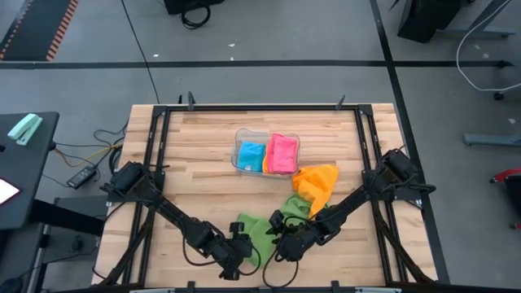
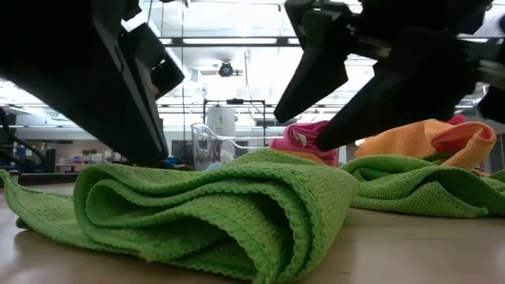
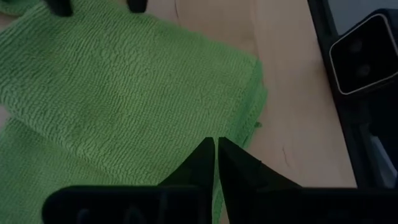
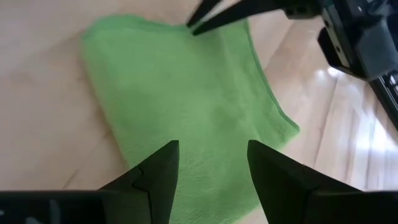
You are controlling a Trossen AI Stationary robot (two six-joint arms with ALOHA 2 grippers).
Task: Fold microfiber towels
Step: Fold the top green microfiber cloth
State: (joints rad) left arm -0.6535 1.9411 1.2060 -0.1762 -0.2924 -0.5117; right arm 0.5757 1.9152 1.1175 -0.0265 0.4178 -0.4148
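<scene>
Currently: green towel [image 1: 259,230] folded over on surface [image 1: 203,155], between both tools. Left tool [image 3: 216,146] shut, empty; right tool [image 4: 212,154] open, empty. Blue towel [image 1: 251,155], pink towel [image 1: 282,153] in tray [image 1: 241,134]. Orange towel [image 1: 317,185] likely unfolded.

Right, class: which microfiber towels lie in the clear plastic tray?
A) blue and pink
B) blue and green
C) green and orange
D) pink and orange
A: in the high view the clear plastic tray holds the blue towel and the pink towel.
</scene>
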